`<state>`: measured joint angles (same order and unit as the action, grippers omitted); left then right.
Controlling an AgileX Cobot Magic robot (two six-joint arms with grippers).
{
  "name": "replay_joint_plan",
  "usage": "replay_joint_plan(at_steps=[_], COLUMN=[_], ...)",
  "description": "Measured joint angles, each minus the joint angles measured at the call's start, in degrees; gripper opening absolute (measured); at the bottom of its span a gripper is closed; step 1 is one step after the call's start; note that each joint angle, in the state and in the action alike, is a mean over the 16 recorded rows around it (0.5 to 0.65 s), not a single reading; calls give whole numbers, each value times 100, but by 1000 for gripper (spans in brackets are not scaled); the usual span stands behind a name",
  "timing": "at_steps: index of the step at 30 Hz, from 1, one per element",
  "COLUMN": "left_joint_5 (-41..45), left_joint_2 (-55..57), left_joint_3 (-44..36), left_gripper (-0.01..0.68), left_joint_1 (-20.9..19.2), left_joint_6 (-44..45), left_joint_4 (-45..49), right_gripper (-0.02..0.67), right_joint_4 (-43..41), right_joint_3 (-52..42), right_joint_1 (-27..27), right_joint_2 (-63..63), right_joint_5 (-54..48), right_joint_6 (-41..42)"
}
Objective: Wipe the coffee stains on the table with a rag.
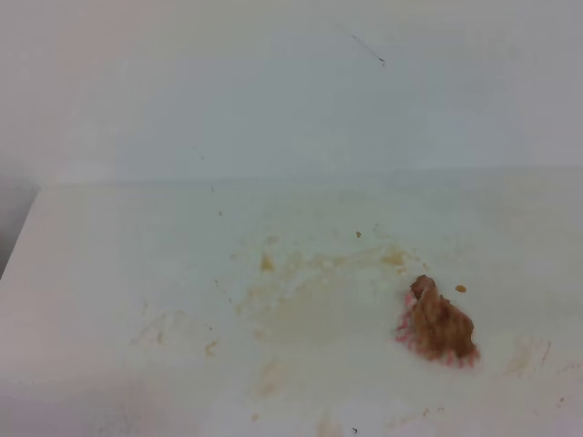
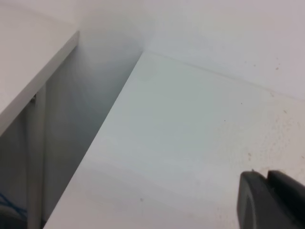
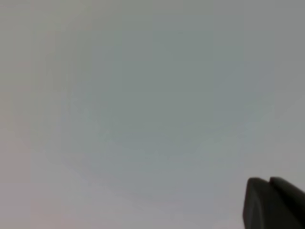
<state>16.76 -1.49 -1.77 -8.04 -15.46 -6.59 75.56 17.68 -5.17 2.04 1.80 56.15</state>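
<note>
The brown-soaked rag sits on the table beside pale coffee stains, but honestly can't tell either gripper's opening.

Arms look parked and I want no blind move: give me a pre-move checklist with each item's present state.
1. Rag located: ok. It lies bunched on the table, right of the smears, and is mostly soaked brown.
2. Rag free of any gripper: ok. No arm shows in the high view.
3. Coffee stains cleared: not ok. Pale tan smears and specks remain at the centre.
4. Left gripper state: cannot tell. Only a dark tip shows at the frame's corner, over the table's left part.
5. Right gripper state: cannot tell. A tip against a blank surface.
6. Path to the rag: ok. Nothing stands near it.
</note>
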Motion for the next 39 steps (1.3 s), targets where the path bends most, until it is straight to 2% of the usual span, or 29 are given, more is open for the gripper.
replay_joint_plan(at_steps=[8, 12, 16, 28, 32, 39], left_joint_5=[0, 0, 0, 0, 0, 0], left_joint_2=[0, 0, 0, 0, 0, 0], left_joint_3=[0, 0, 0, 0, 0, 0], left_gripper=[0, 0, 0, 0, 0, 0], left_joint_1=[0, 0, 0, 0, 0, 0], left_joint_6=[0, 0, 0, 0, 0, 0], left_joint_4=[0, 1, 3, 2, 2, 3], right_gripper=[-1, -2, -2, -2, -2, -2], right_joint_4=[-13, -299, -1129, -4656, -5279, -5860], right_joint_3=[-17, -96, -227, -810, -1124, -1665], right_joint_1=[0, 0, 0, -63, -93, -118], right_joint_2=[0, 0, 0, -73, -140, -249], right_joint_5=[0, -13, -58, -329, -467, -1134], right_joint_6=[-22, -290, -1068, -4203, -4604, -4712])
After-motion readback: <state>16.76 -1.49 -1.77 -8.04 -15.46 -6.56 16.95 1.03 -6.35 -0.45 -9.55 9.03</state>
